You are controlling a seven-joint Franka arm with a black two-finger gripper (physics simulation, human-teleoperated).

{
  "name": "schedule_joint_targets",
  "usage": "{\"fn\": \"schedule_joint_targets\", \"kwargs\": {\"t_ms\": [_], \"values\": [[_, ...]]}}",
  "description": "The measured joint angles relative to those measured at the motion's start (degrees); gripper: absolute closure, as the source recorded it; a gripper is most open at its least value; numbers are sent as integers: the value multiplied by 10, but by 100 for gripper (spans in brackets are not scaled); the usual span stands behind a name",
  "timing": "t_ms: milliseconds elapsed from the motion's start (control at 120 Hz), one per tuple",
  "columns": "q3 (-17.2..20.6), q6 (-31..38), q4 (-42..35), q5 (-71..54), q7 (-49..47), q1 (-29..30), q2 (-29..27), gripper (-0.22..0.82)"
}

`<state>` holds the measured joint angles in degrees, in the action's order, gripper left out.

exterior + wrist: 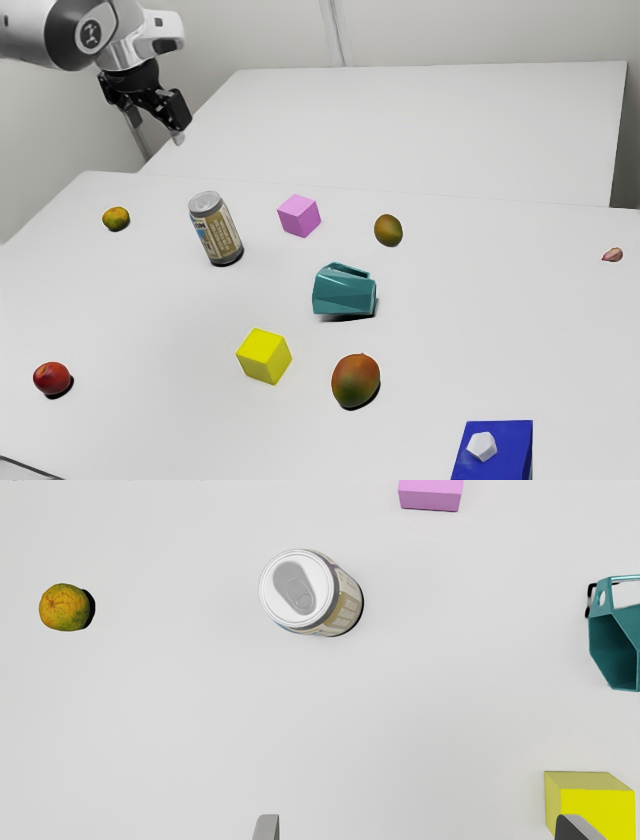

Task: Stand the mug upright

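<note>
Up at the exterior view's left, the arm [45, 30] holds its gripper [158, 125] raised, fingers spread, grasping nothing. Mid-table, the teal mug [344, 292] lies sideways — mouth toward the exterior view's left, long axis running roughly left to right. An upright can [218, 232] stands between gripper and mug; the yellow block [263, 356], pink block [299, 216] and larger mango [355, 380] sit near the mug.
</note>
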<state>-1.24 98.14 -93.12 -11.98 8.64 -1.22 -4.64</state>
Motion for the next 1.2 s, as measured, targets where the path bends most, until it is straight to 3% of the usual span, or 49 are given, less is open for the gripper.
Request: {"fn": "schedule_joint_targets", "kwargs": {"t_ms": [333, 567, 808, 1200], "values": [[1, 15, -18, 8, 5, 2, 7, 0], [-2, 35, -101, 149, -2, 31, 16, 0], [-3, 75, -146, 300, -10, 73, 83, 0], [-3, 118, -155, 473, -14, 49, 188, 0]]}}
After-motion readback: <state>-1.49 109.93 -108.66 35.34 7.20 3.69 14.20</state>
